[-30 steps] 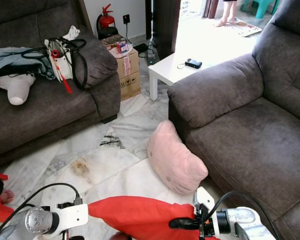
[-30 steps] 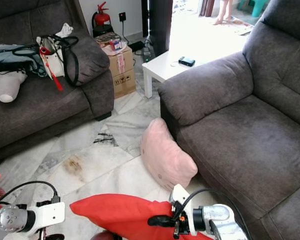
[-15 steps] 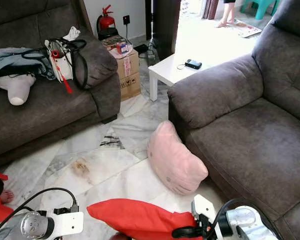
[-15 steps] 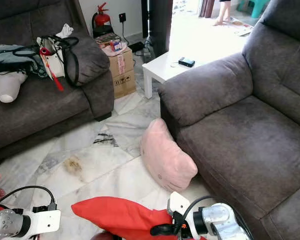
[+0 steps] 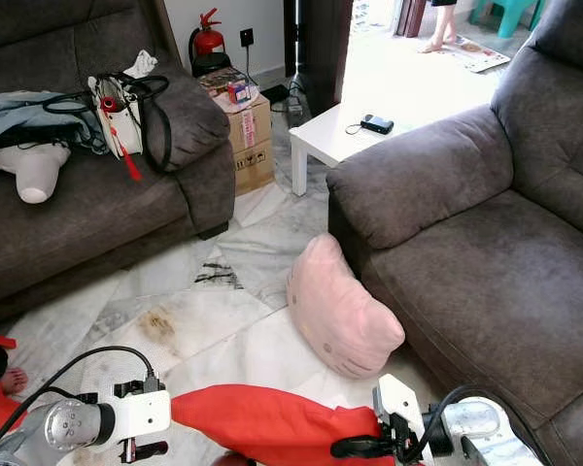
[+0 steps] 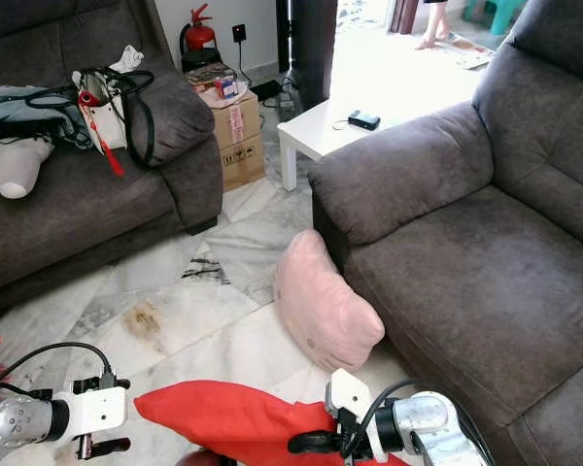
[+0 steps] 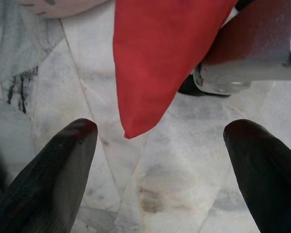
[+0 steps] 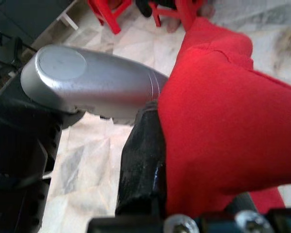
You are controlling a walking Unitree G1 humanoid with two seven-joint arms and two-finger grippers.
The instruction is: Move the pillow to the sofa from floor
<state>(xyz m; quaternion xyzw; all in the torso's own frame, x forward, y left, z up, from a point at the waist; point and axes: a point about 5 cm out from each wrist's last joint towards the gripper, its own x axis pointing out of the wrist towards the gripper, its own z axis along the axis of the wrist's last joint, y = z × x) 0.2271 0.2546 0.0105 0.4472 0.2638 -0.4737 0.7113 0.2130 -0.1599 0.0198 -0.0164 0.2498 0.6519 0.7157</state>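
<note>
A red pillow hangs in front of me, well above the marble floor. My right gripper is shut on its right end; one black finger presses against the red cloth. My left gripper is open beside the pillow's left corner, with the tip between its spread fingers but untouched. A pink pillow lies on the floor, leaning against the front of the grey sofa on the right.
A second grey sofa on the left carries a bag and clothes. Beyond stand a cardboard box, a white low table and a fire extinguisher. A person's foot shows at the far left.
The right gripper and red pillow have stayed at about the same height. The left arm dipped, then came back up beside the pillow's left corner.
</note>
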